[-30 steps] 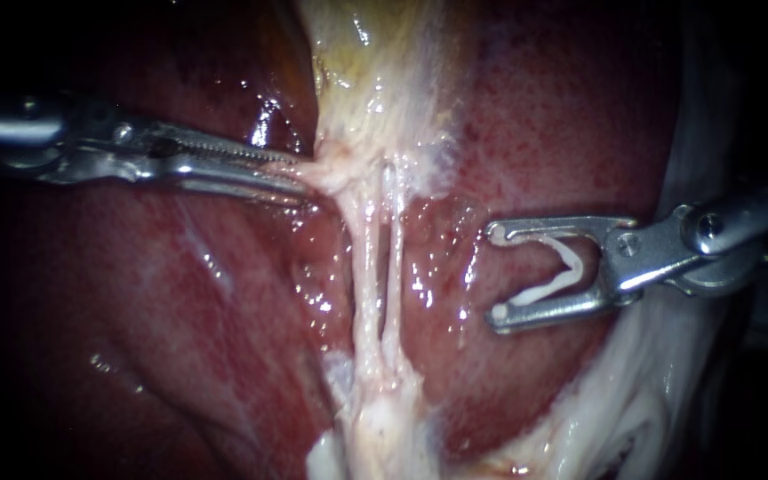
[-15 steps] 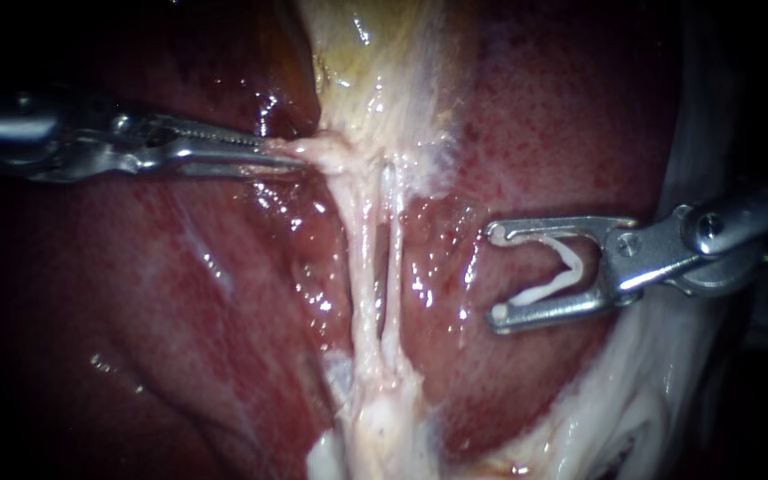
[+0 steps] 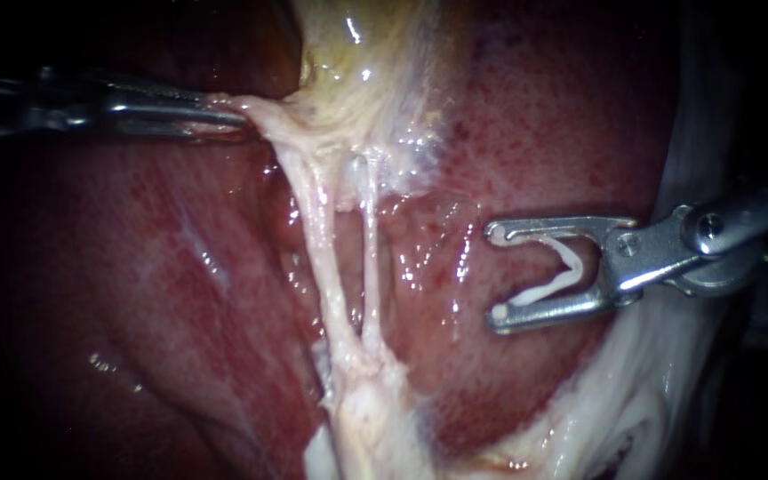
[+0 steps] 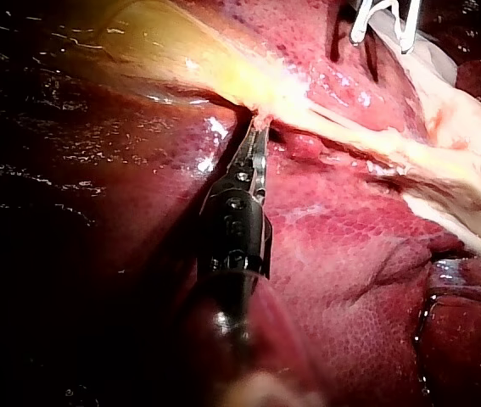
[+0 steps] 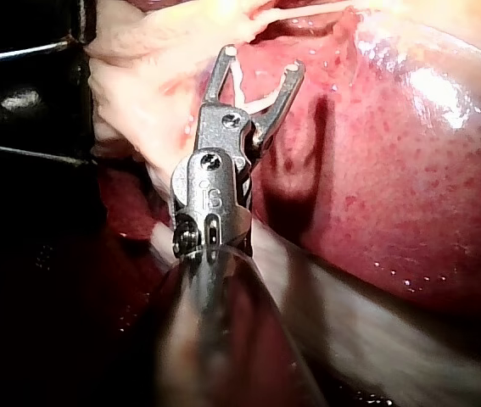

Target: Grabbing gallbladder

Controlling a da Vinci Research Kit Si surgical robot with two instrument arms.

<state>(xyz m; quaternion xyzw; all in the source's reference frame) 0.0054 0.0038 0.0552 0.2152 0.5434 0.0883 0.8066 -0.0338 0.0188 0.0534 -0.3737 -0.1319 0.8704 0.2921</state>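
In the endoscope view, the left instrument (image 3: 231, 116) is gripping the narrow lower end of the gallbladder (image 3: 357, 53), its jaws closed flat on a pale flap of it and drawing it taut sideways. The gallbladder is lying as a yellowish sac between the red lobes of the liver (image 3: 544, 133). Below the grip, two thin pale tubes (image 3: 324, 244) are running down side by side with a slit of liver showing between them. The right instrument (image 3: 496, 273) is hanging well apart from the tubes, over the liver, its jaws standing wide. A white clip (image 3: 564, 267) is sitting bent inside them, a leg touching each jaw.

In the left wrist view, the left instrument (image 4: 257, 137) is pinching the gallbladder's (image 4: 189, 59) edge where the yellow sac narrows. This view is showing the sac's long flank, which the endoscope cuts off. The right instrument's (image 4: 383, 36) forked tip is showing far ahead.

In the right wrist view, the right instrument (image 5: 261, 59) is carrying the clip (image 5: 253, 97) as a V seated between its spread jaws, with the liver (image 5: 410, 170) beside it and pale tissue (image 5: 138, 42) ahead. The left instrument's grip is not showing here.
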